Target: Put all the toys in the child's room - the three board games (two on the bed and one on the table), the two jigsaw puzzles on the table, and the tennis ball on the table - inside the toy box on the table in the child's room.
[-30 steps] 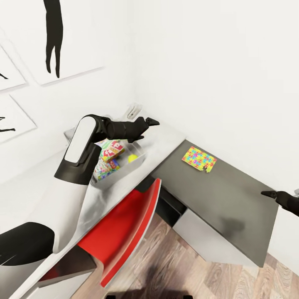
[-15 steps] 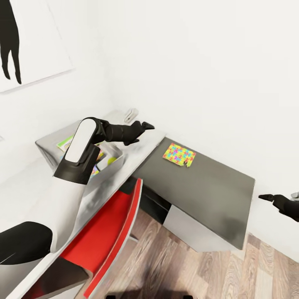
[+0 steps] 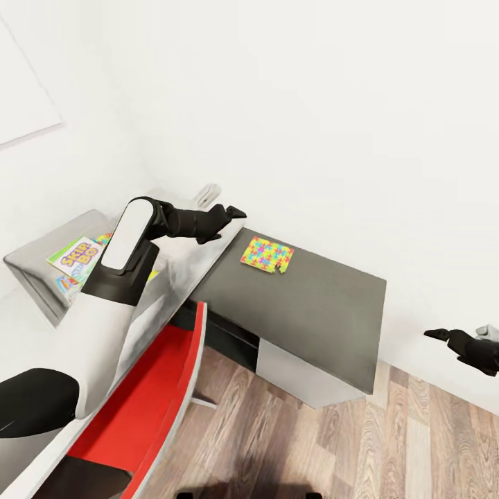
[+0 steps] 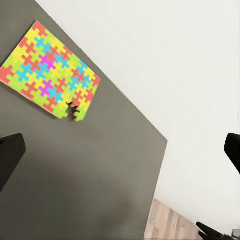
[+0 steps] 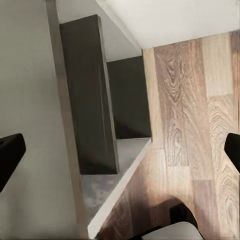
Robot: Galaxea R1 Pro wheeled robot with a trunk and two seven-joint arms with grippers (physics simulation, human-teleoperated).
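Note:
One jigsaw puzzle lies flat on the dark grey wing of the table, near the wall. My left gripper hovers open just short of it, over the pale part of the desk, holding nothing. The toy box stands at the far left, with the SKIP-BO board game lying in it; my left arm covers part of its contents. My right gripper hangs open and empty over the floor beyond the wing's end. The tennis ball shows partly in the box, at the right edge of my left arm; the bed is out of view.
A red chair is pushed in under the desk right below my left arm. White walls close the corner behind the desk. Wooden floor lies open past the wing's end, where a white drawer unit stands under it.
The camera has swung to the right, so the desk, toy box and puzzle sit further left in the picture and the wall art has slid out. Both grippers stay open and empty.

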